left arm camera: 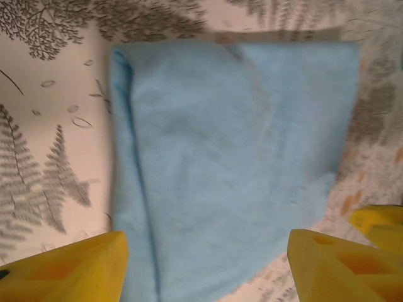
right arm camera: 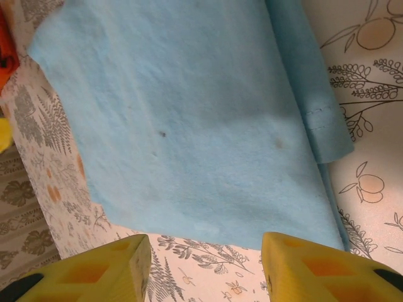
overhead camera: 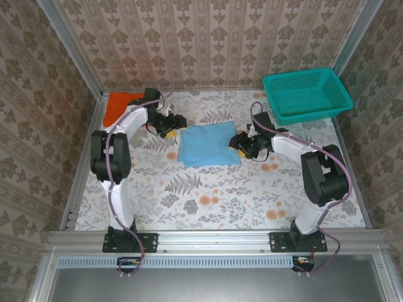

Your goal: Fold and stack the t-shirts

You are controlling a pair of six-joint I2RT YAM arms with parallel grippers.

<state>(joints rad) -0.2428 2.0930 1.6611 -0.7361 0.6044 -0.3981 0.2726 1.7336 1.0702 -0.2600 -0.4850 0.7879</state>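
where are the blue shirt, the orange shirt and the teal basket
blue shirt (overhead camera: 210,144), top external view, middle of the folded cloth
orange shirt (overhead camera: 118,106), top external view, its uncovered left part
teal basket (overhead camera: 305,94), top external view, bare mesh floor

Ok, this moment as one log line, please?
blue shirt: folded, mid-table | orange shirt: far left corner | left pincer: open, shirt's left edge | right pincer: open, right edge

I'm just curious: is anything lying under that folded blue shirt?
The blue shirt lies flat on the flowery tablecloth, which shows at all its edges. Anything beneath its middle is covered and cannot be seen.
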